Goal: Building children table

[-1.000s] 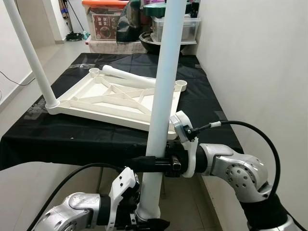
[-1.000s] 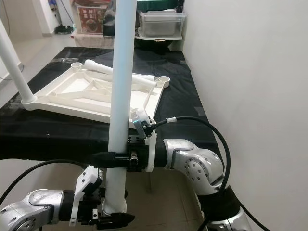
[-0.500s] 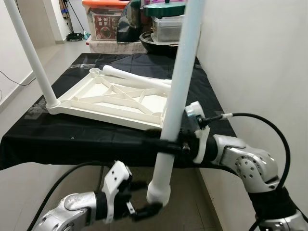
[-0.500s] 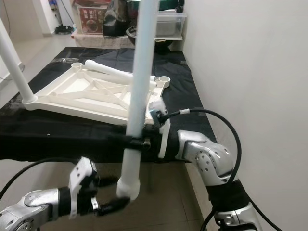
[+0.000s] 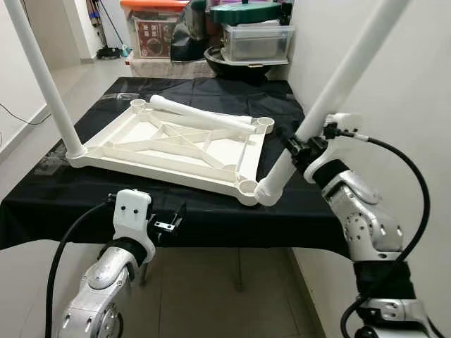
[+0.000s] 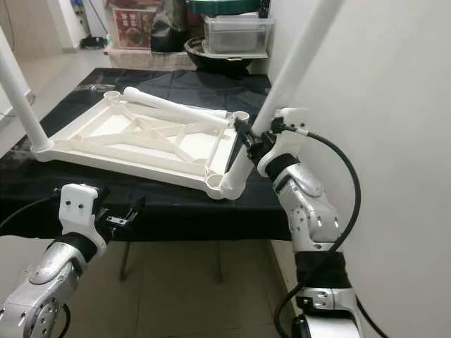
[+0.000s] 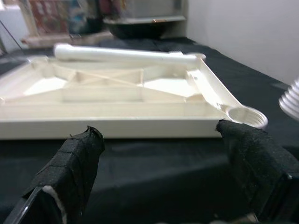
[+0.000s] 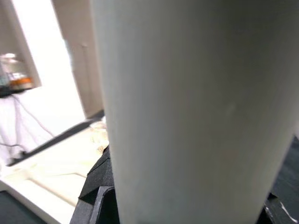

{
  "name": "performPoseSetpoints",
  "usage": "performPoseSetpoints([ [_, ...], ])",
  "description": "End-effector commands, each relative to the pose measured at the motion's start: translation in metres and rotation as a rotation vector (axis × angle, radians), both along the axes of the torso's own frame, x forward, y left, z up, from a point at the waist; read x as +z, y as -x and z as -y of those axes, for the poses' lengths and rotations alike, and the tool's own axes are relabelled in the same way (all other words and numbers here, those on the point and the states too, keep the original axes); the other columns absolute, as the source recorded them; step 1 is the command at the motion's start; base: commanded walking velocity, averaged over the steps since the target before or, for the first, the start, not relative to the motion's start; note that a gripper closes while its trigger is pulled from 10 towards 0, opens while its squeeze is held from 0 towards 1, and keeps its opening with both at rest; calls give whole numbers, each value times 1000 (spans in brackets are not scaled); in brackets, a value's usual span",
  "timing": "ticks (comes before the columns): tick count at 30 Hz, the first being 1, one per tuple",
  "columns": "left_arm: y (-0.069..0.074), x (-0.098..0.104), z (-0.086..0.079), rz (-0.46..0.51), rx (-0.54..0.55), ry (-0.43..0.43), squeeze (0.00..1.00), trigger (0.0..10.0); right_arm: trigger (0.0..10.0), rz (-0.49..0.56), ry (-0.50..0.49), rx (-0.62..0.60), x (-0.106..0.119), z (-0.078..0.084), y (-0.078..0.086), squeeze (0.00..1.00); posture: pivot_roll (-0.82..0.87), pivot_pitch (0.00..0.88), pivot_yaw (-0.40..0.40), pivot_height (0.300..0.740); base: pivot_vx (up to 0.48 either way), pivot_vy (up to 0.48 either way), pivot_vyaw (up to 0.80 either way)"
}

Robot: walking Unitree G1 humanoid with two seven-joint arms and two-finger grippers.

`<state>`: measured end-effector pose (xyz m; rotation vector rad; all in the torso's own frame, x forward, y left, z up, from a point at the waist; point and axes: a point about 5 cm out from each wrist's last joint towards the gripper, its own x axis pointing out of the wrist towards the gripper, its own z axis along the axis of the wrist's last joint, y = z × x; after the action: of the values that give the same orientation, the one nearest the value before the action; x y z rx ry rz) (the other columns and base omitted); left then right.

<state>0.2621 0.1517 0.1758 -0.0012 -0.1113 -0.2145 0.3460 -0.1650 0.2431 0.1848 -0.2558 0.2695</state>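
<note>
The white tabletop [image 5: 141, 151] lies upside down on the black table [image 5: 296, 204]. One white leg [image 5: 41, 77] stands in its front left corner, and a loose leg [image 5: 201, 114] lies across its far side. My right gripper [image 5: 299, 149] is shut on a third leg [image 5: 338, 81], which tilts up to the right. That leg's threaded lower end [image 5: 269, 191] is held in the air just beside the front right corner socket [image 5: 246, 186]. My left gripper [image 5: 169, 220] hangs open and empty in front of the table's front edge; its fingers [image 7: 74, 163] frame the tabletop [image 7: 117, 102].
A white wall [image 5: 402, 70] runs close along the table's right side. Plastic boxes [image 5: 257, 39], an orange-lidded bin [image 5: 151, 28] and a dark bowl [image 5: 225, 60] are stacked behind the table. Open floor [image 5: 28, 141] lies to the left.
My right gripper has swung the leg from upright before the table to a tilt, with its lower end at the front right corner. My left gripper let go of that end and rose.
</note>
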Motion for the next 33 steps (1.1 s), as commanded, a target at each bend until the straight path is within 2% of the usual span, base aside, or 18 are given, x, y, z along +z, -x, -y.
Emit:
performPoseSetpoints([
  [1, 1, 1, 0, 19, 30, -4, 0, 10000, 10000, 19, 7, -21, -2, -3, 3, 0, 64, 15, -30, 740, 289, 0, 0],
  [9, 2, -5, 3, 21, 57, -20, 0, 10000, 10000, 44, -12, -24, -3, -15, 1, 0, 62, 11, -32, 740, 349, 0, 0],
  [21, 2, -6, 5, 22, 70, -6, 0, 10000, 10000, 89, -24, -39, 5, -18, -1, 0, 62, 9, -35, 740, 375, 0, 0],
  [33, 0, -7, 5, 14, 85, -5, 0, 10000, 10000, 97, -25, -17, 9, -16, -5, 0, 59, 24, -42, 740, 0, 0, 0],
])
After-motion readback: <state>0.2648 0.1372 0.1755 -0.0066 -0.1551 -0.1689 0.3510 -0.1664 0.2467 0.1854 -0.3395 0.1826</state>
